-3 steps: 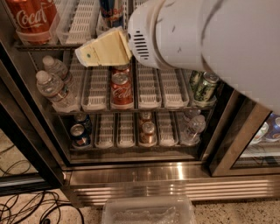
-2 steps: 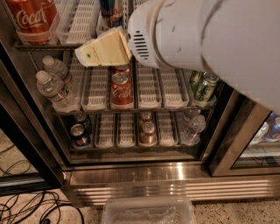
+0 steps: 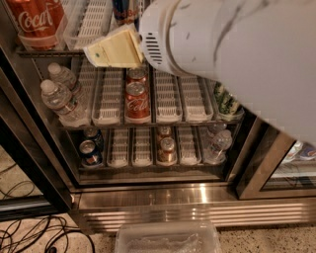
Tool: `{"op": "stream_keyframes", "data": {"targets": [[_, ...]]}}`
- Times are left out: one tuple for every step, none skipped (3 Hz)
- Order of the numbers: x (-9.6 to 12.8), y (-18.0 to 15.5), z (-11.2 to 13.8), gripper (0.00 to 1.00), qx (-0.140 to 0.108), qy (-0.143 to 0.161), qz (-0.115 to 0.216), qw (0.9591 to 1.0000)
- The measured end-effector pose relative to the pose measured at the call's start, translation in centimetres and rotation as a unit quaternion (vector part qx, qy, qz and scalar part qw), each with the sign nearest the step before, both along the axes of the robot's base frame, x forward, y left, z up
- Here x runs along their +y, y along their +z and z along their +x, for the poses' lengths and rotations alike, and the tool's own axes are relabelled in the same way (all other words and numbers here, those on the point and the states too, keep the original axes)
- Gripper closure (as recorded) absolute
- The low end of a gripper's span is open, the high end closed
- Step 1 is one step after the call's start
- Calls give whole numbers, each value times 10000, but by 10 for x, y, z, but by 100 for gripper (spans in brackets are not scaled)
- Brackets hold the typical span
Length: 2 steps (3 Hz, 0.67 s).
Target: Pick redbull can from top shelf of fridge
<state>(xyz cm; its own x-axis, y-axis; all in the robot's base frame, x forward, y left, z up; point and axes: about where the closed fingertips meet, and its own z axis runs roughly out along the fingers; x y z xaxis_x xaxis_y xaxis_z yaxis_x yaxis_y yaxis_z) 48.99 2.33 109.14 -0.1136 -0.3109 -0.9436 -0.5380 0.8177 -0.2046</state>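
The fridge (image 3: 148,195) stands open in front of me, with wire racks of drinks. On the top shelf (image 3: 94,22), with its white slotted lane trays, the redbull can (image 3: 125,9) shows only as a blue-and-silver lower part at the frame's top edge. My gripper (image 3: 107,51), a cream-coloured piece on the end of the large white arm (image 3: 232,54), hangs at the front of the top shelf, just below and left of the can. The arm hides the right side of the top shelf.
A large red Coca-Cola can (image 3: 37,20) stands on the top shelf at left. The middle rack holds water bottles (image 3: 61,99), red cola cans (image 3: 137,99) and a green can (image 3: 227,101). The lower rack holds dark blue cans (image 3: 91,148). A clear bin (image 3: 168,238) and cables (image 3: 29,237) lie on the floor.
The gripper has edged slightly up and left toward the top shelf, and the arm fills a little more of the view. The drinks have not moved.
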Motion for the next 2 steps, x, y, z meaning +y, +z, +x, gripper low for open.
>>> {"op": "stream_keyframes", "data": {"targets": [[2,11,1,0,-213,-8,32,9998],[2,11,1,0,-214,-9,33,9998]]}}
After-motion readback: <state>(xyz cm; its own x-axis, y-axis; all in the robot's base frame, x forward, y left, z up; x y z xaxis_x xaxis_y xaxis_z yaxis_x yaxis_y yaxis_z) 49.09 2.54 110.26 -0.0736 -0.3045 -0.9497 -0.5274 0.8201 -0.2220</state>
